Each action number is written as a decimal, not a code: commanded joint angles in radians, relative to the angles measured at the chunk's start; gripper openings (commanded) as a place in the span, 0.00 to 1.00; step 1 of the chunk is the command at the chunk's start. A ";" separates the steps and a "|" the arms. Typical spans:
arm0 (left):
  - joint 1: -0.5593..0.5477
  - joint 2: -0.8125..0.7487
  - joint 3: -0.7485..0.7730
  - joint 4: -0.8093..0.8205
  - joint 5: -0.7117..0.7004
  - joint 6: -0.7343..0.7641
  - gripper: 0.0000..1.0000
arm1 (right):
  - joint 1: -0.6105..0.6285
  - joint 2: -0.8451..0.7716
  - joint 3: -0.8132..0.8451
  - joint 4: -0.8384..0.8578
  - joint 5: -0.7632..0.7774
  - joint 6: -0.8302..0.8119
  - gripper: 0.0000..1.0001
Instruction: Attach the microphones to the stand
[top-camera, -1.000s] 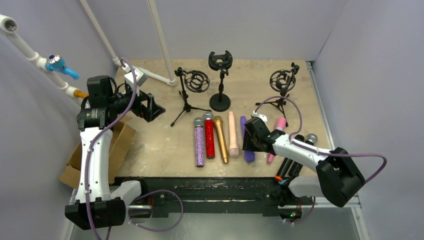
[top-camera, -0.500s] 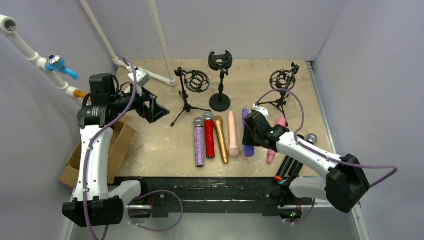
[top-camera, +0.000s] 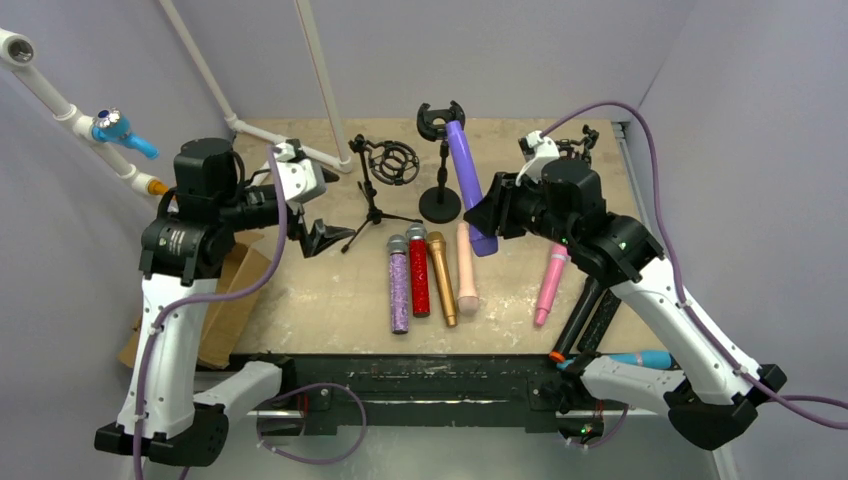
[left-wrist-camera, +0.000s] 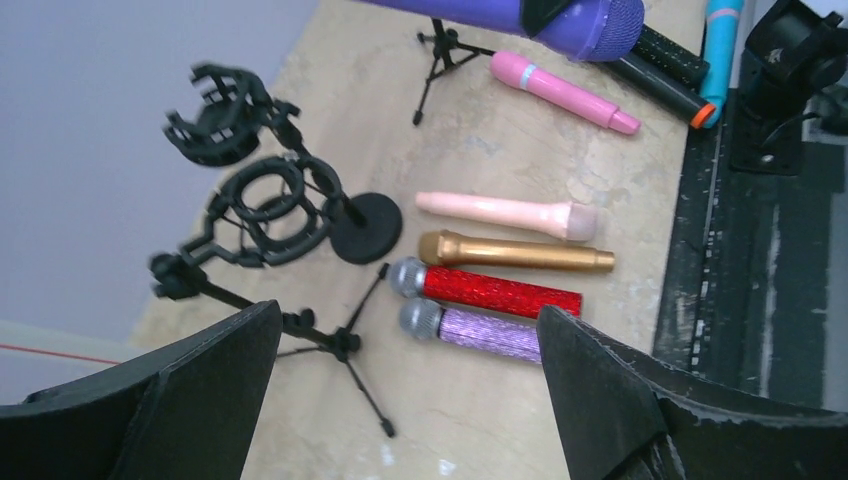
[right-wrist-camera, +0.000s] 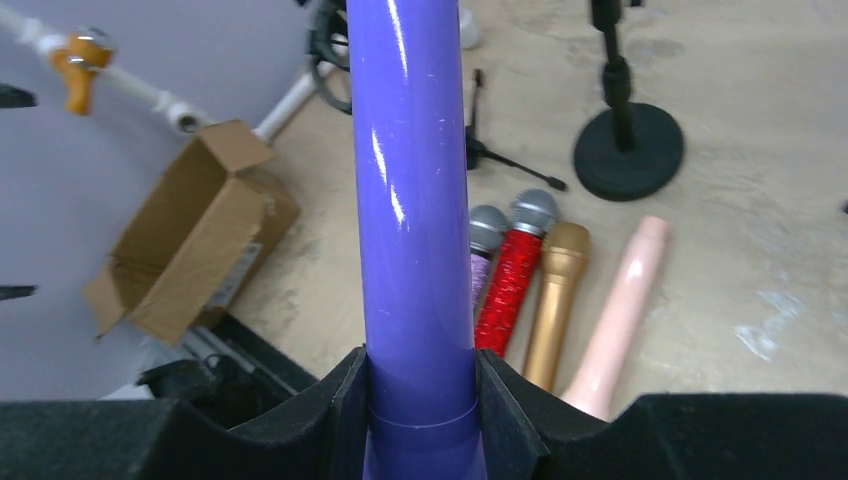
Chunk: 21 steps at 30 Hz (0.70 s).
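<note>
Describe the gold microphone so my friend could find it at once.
On the table, before the round-based stand, four microphones lie side by side. The gold microphone lies between the glittery red one and the peach one, the only smooth metallic one.

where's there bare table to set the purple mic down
Bare patch between the peach mic and pink mic; a wider one between the glittery purple mic and cardboard box. Crowded along the back around the stands.

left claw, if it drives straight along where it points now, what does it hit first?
Probably the tripod stand: its legs lie just ahead of the open left claw. Past them lies the glittery purple microphone. Depth is unclear.
</note>
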 joint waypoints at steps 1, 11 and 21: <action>-0.031 -0.032 0.089 0.017 -0.028 0.168 1.00 | 0.009 0.039 0.138 -0.008 -0.227 -0.010 0.14; -0.161 -0.209 -0.066 0.290 -0.203 0.791 1.00 | 0.153 0.244 0.347 0.027 -0.333 -0.011 0.18; -0.192 -0.299 -0.298 0.339 -0.229 1.258 1.00 | 0.196 0.355 0.456 0.049 -0.448 0.009 0.18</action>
